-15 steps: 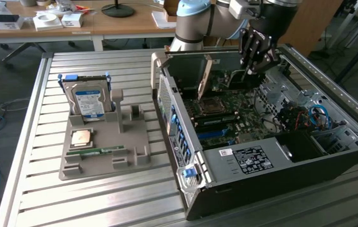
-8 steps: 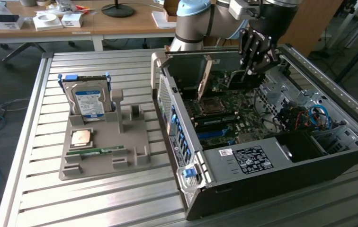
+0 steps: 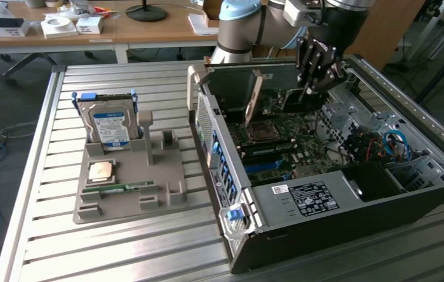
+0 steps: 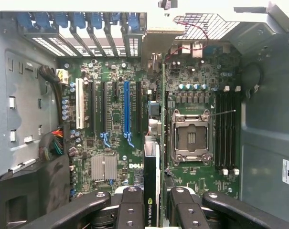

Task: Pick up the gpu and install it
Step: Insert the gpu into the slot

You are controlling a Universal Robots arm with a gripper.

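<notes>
One card is in your claw: the gpu is pinched edge-on between the two fingers, its NVIDIA label facing the wrist camera. It hangs inside the open computer case, over the motherboard, between the long blue slot and the CPU socket.

Treat it as light and stiff but fragile. It's a thin board with smooth faces, so it could pivot or slip in a narrow pinch. The flat faces near the top edge look like the right hold, well clear of the contact edge.

You can't see that contact edge from here. You also can't tell whether the card touches any slot. From the exterior view, the claw covers only part of the card.
</notes>
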